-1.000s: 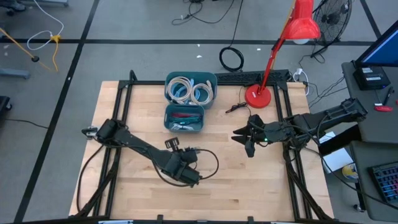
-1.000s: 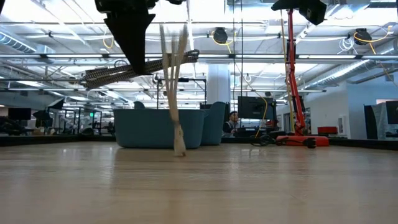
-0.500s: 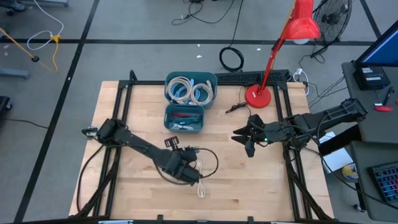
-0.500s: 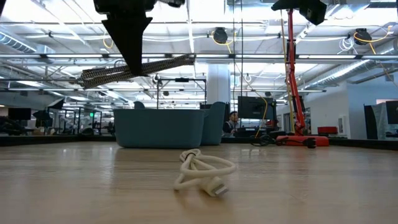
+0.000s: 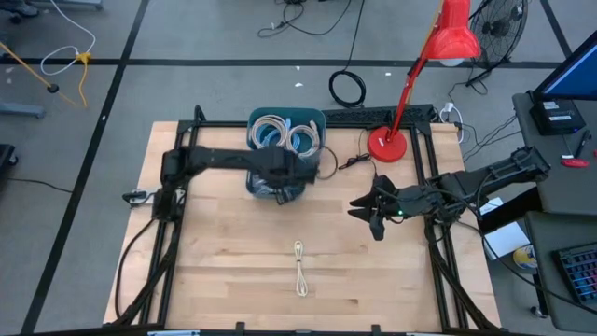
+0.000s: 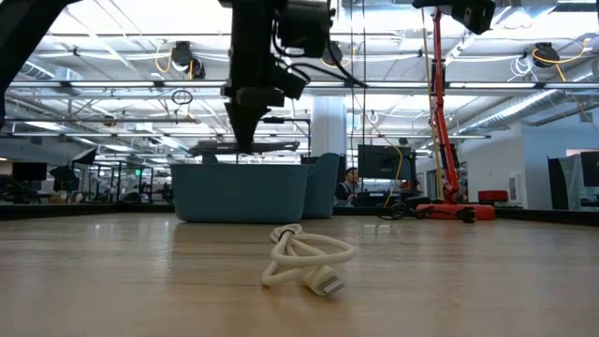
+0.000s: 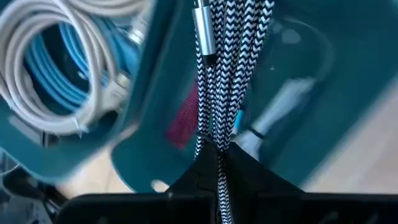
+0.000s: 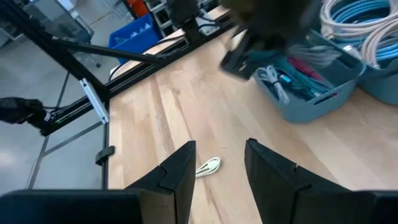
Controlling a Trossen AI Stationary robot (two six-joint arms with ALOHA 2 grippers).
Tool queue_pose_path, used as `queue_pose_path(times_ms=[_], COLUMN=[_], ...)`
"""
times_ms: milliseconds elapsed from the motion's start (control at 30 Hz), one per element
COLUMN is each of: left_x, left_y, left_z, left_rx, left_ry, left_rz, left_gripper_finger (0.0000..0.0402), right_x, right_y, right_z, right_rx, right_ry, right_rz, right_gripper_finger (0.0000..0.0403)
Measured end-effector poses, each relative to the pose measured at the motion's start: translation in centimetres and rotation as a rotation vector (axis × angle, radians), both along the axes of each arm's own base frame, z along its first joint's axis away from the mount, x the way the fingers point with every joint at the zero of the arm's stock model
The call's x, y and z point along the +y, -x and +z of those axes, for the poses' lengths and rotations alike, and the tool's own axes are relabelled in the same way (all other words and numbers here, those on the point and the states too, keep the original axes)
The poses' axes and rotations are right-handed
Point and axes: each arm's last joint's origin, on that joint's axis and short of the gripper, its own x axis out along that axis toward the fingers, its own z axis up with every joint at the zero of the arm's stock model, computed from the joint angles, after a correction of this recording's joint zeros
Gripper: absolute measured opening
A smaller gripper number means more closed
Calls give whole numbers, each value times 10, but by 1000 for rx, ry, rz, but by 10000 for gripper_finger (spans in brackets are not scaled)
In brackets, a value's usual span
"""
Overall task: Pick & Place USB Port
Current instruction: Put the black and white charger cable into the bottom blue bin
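Observation:
My left gripper [image 5: 285, 174] hangs over the near teal bin [image 5: 261, 189], shut on a black-and-white braided cable [image 7: 227, 74]. In the low view the gripper [image 6: 249, 140] stands above the bin's rim. A white USB cable [image 5: 299, 269], loosely coiled, lies on the bare wood toward the near edge; it also shows in the low view [image 6: 304, 261] and the right wrist view [image 8: 209, 166]. My right gripper [image 5: 372, 214] hovers open at the table's right side, its fingers [image 8: 177, 171] apart with nothing between them. My left gripper pinches a bundle of several braided strands [image 7: 217, 146] between its two fingers. The fingers slant steeply down from above. The strands run out past the fingertips over the near bin, clear of the table; a silver plug [image 7: 203, 31] shows at one end.
The far teal bin [image 5: 313, 117] holds coils of white and blue cable. The near bin holds red and other cables. A red desk lamp [image 5: 384, 143] stands at the back right, with a small black cable [image 5: 354, 161] beside it. Black frame rails run along the table's sides.
The white USB cable has fallen from beside my left gripper onto the table and lies coiled there. My left gripper has then swung toward the far edge, from the table's middle to above the near bin, carrying the braided cable.

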Motion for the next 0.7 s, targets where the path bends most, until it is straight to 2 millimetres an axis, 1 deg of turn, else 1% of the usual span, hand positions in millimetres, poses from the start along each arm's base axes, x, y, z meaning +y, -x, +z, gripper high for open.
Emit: queue_pose_path(times_ms=[100,200,267,467,600,700], left_x=[23,36,41,44,39,36], left_y=[0,2,2,0,-8,-10], left_z=[0,-1,-1,-1,-3,-5], left_rx=[-2,21,26,-15,-66,-78], left_ry=[38,70,78,125,132,148], left_rz=[-65,-123,-153,-181,-200,-204], left_gripper_finger=[8,8,8,8,8,8], right_x=[1,1,0,-7,-14,-20], right_y=[0,0,2,13,24,31], right_z=[0,0,2,10,17,23], right_rx=[4,4,1,-29,-61,-98], right_ry=[-10,0,7,8,30,30], right_rz=[22,33,58,62,42,25], right_gripper_finger=[130,130,130,130,130,130])
